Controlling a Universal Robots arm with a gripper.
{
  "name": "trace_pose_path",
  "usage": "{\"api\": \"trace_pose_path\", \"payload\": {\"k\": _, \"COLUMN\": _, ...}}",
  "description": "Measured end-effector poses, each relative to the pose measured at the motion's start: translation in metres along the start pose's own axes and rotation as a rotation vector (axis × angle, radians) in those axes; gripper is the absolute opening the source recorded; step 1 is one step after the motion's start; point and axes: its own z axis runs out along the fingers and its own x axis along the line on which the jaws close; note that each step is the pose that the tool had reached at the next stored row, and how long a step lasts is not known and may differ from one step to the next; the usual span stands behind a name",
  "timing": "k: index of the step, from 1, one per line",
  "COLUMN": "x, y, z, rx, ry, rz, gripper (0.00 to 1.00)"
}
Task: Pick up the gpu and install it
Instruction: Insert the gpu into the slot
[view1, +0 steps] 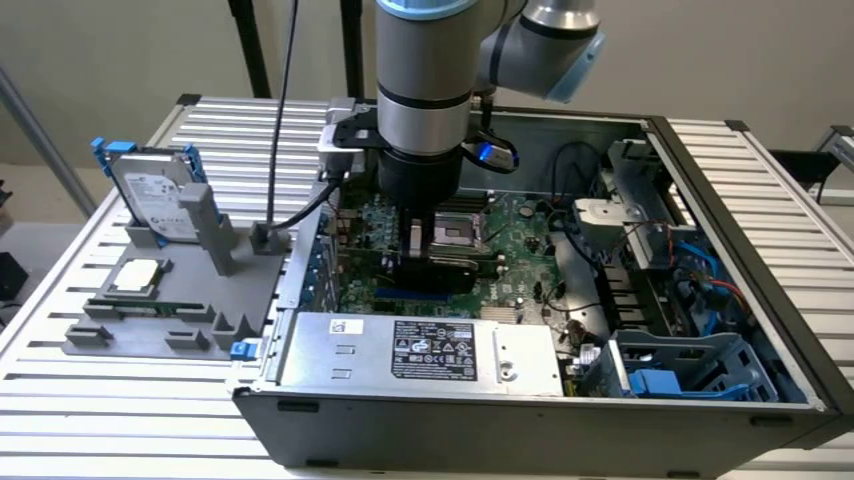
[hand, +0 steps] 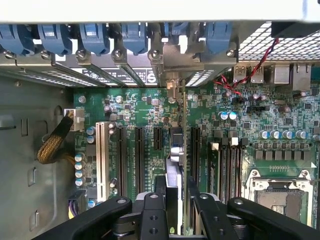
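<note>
The black tool (hand: 177, 202) grips the thin green-backed gpu (hand: 181, 130) edge-on over the green motherboard (hand: 145, 102), between black expansion slots (hand: 139, 147); blue bracket latches (hand: 95, 37) lie beyond it.

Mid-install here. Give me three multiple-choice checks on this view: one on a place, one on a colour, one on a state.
1. Where is the hard drive? A) in the computer case B) standing in the grey rack outside it C) in the gripper
2. What colour are the hard drive's rails? A) red B) yellow C) blue
3. How is the graphics card? A) flat on the rack B) held on edge between the gripper's fingers over the motherboard C) leaning outside the case

Answers: 1 B, it stands in the rack at the exterior view's left; 2 C, blue strips flank the drive; 3 B, the wrist view shows fingers on both sides of it.
</note>
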Motion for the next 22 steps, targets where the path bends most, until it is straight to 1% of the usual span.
{"api": "trace_pose_path", "payload": {"k": 17, "x": -0.0013, "y": 0.0, "z": -0.0011, "rx": 0.0001, "ry": -0.0004, "rz": 0.0, "gripper": 0.27}}
{"api": "trace_pose_path", "payload": {"k": 20, "x": -0.0008, "y": 0.0001, "z": -0.0011, "rx": 0.0001, "ry": 0.0008, "rz": 0.0, "gripper": 0.27}}
{"api": "trace_pose_path", "payload": {"k": 22, "x": -0.0003, "y": 0.0, "z": -0.0011, "rx": 0.0002, "ry": 0.003, "rz": 0.0, "gripper": 0.27}}
